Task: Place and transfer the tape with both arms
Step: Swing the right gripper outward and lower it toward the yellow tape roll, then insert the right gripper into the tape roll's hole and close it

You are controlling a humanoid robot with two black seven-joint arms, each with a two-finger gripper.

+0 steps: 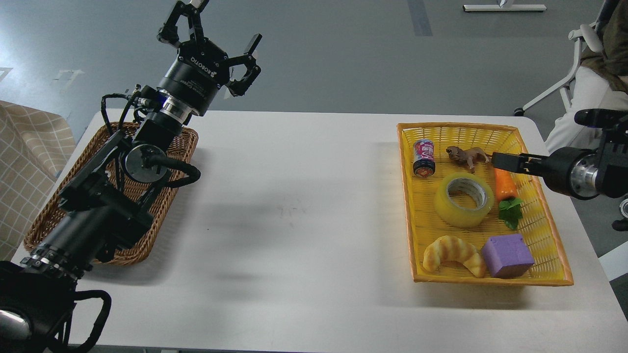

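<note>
The tape (464, 199), a wide translucent yellow roll with a grey-white core, lies flat in the middle of the yellow basket (539, 230) on the right of the table. My right gripper (505, 161) reaches in from the right, slanting down, over the basket's far right part, just above the carrot and up-right of the tape, clear of it. It shows edge-on as one thin black bar, so its fingers cannot be told apart. My left gripper (216, 37) is raised high above the far left of the table, fingers spread open and empty.
The yellow basket also holds a small can (424, 157), a toy lion (467, 156), a carrot (506, 189), a croissant (454, 254) and a purple block (507, 255). A brown wicker basket (46, 215) lies under my left arm. An office chair (584, 54) stands at the far right.
</note>
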